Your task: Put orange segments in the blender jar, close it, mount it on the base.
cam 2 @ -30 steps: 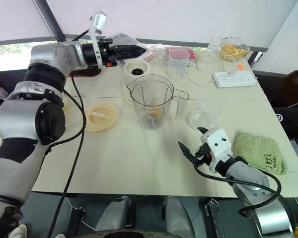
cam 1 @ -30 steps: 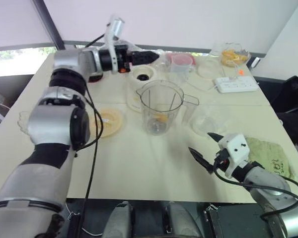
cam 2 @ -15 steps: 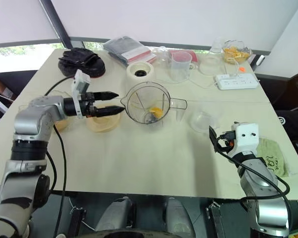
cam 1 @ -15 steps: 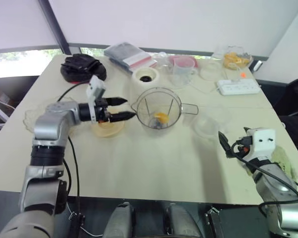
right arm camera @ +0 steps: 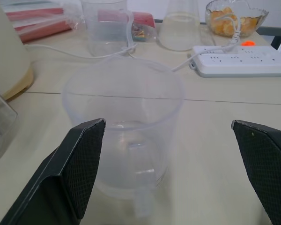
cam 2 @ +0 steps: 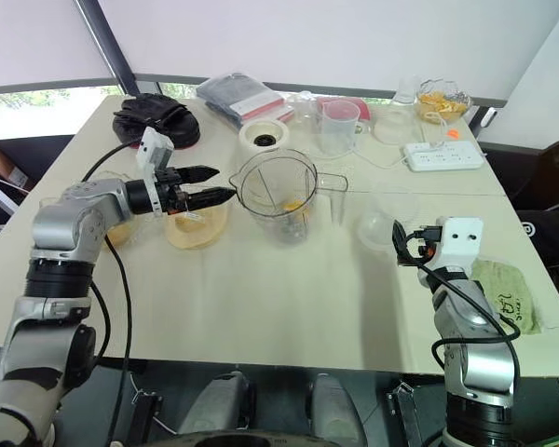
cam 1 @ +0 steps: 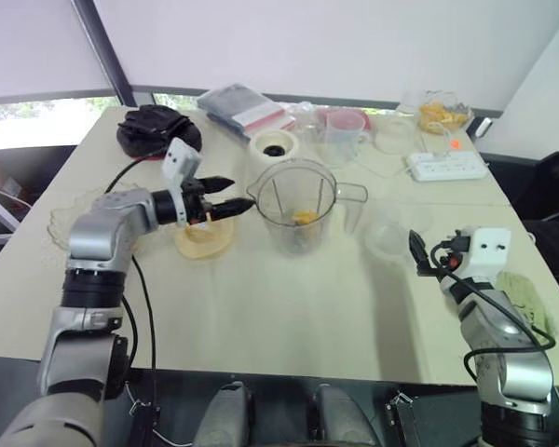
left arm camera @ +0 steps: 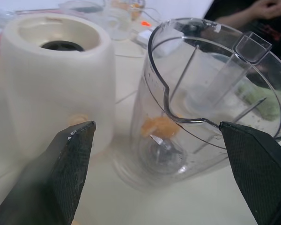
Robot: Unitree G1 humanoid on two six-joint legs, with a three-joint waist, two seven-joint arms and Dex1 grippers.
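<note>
Lowered from over the far clutter, the left gripper (cam 1: 231,208) now points level at the blender jar (cam 1: 299,206), jaws spread and empty, jar just ahead of them on the worktop (cam 1: 289,298), orange segments (cam 1: 304,218) inside. Rigid, light, slick plastic: probably best taken by the handle (cam 1: 352,197). Right gripper (cam 1: 417,252), also spread, faces a clear cup (right arm camera: 122,126).

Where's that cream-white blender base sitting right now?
The base stands toward the table's far side, just behind the blender jar and slightly to its left, with a clear cup to its right.
</note>
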